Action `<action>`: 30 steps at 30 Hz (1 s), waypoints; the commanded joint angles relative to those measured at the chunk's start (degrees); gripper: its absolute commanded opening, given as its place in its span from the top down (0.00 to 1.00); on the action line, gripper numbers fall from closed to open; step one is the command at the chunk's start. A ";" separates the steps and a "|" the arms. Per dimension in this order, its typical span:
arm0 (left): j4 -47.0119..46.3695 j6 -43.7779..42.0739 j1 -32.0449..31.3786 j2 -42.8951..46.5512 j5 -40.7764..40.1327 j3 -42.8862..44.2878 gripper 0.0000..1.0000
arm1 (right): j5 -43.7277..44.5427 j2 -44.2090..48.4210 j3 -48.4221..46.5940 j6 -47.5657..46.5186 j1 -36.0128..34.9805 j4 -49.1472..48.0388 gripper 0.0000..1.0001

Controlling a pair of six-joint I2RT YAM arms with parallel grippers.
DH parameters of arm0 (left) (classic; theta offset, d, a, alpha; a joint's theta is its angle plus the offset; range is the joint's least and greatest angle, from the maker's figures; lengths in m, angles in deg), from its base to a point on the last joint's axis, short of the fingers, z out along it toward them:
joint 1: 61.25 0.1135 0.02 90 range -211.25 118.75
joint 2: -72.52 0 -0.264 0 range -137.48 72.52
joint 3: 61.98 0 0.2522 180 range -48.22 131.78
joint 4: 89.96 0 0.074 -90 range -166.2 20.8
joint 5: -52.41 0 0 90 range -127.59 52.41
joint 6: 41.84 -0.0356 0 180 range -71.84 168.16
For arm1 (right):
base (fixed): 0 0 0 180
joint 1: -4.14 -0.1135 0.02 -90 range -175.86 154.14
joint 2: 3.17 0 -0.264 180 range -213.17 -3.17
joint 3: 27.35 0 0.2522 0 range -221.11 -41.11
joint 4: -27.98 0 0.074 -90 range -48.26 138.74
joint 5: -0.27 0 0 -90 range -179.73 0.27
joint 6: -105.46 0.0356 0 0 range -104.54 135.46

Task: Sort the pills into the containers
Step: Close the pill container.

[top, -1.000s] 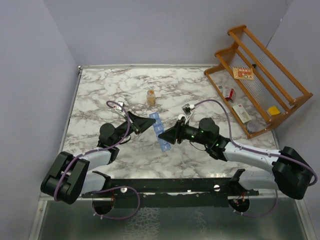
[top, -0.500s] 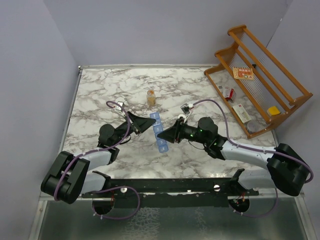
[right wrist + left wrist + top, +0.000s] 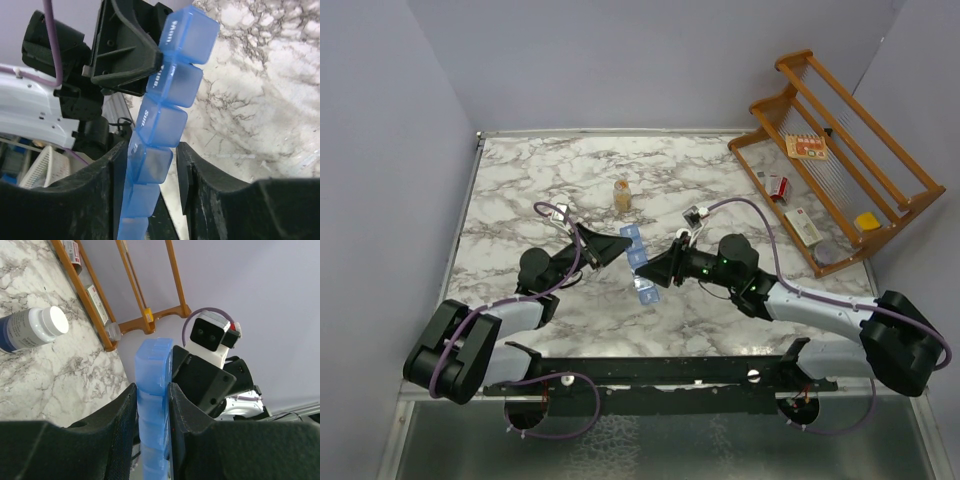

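**A:** Strip (image 3: 638, 258) first: where does it sit?

**B:** Mid-table (image 3: 520, 170), bridged between both arms. The left gripper (image 3: 152, 410) is clamped on it, with its pads tight against both long sides near one end. The right gripper (image 3: 150, 165) straddles it farther along. A sliver of gap shows on one side there, so I can't tell whether it pinches.

**A:** Is it off the marble?

**B:** I can't tell that either.

**A:** How would you do this step well?

**B:** I judge the aim is to get a lid open. Make the left the anchor, squeezing the walls and not the lids. The right should catch one lid's lip and lever it gently. The plastic looks hard and slick, so a sideways tug could slide the strip out of the clamp.

**A:** What about materials?

**B:** The strip is glossy translucent blue, a row of boxy cells with rounded corners and raised letters on each lid. Every lid looks shut, and no pills show. The table is veined marble. A white-capped bottle (image 3: 32, 330) stands upright toward the rack (image 3: 135, 285); it is smooth and round, so it would likely roll if knocked over.
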 commanded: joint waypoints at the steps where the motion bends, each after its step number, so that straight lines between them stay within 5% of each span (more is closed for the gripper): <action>1: -1.91 0.64 -0.07 -0.52 0.55 0.24 0.93 | 0.09 2.26 -0.02 -0.96 0.02 -1.25 0.53; 30: -2.89 1.53 -0.09 -0.88 -0.09 0.70 0.93 | -0.86 6.17 4.57 3.93 0.07 -3.44 0.39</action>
